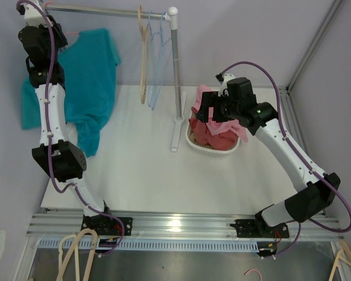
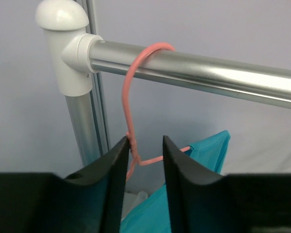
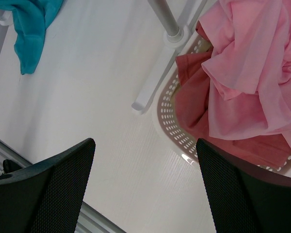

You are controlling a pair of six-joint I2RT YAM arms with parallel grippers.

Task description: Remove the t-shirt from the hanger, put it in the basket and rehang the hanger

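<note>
The white surface (image 1: 140,175) fills the middle of the top view. The clothes rack's white foot (image 1: 175,139) stands at its centre. A white perforated basket (image 1: 207,151) sits just right of it. The teal t-shirt (image 1: 93,82) hangs with its lower end at the left edge.

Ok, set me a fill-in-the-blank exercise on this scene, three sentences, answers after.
1. The teal t-shirt hangs on a ___ hanger hooked over the rail.
2. The left gripper has its fingers either side of the hanger's neck, while the right gripper hangs near the ___ of pink clothes.
3. The right gripper's jaws are ___ and hold nothing.
Missing words: pink; basket; open.
</note>
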